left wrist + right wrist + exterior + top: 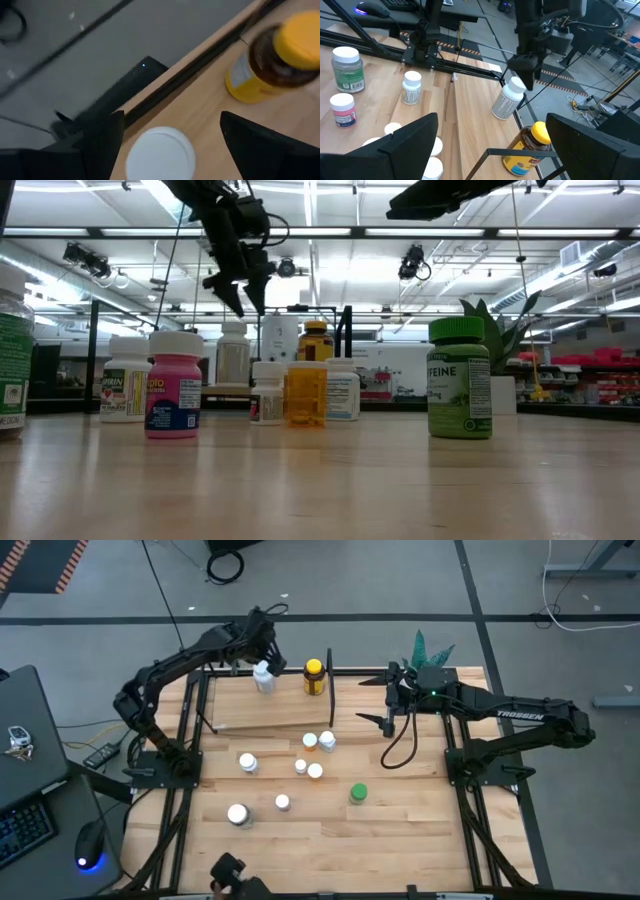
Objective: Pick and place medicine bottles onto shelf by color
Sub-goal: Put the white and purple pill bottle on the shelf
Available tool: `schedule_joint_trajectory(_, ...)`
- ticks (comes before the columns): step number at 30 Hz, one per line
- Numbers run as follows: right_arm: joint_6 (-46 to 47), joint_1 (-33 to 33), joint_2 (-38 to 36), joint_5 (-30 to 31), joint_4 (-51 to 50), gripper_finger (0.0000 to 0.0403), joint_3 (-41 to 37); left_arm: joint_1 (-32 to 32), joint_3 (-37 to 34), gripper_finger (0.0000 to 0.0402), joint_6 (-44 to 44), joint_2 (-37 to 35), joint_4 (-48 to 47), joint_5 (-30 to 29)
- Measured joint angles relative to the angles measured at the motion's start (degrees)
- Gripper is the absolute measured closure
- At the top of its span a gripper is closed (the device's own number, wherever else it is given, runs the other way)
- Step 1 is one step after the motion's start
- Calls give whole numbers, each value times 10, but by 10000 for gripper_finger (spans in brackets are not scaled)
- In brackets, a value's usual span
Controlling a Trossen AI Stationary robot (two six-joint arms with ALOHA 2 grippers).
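Your left gripper, open and empty, hovered over the white bottle; nudging could topple it.

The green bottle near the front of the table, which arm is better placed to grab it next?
Probably the right. Its open pincer is free and on the same side as the green bottle; the left pincer is over a white bottle on the shelf.
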Motion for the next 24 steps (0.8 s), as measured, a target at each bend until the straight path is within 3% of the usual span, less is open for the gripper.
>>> schedule_joint_trajectory(7,0,0,0,0,2,24,0,-84,0,103,102,14,17,-137)
schedule_joint_trajectory(18,4,8,0,0,11,23,0,-106,0,176,106,80,36,-234)
schedule_joint_trajectory(24,0,18,0,0,12,23,0,-106,0,196,108,114,30,-253)
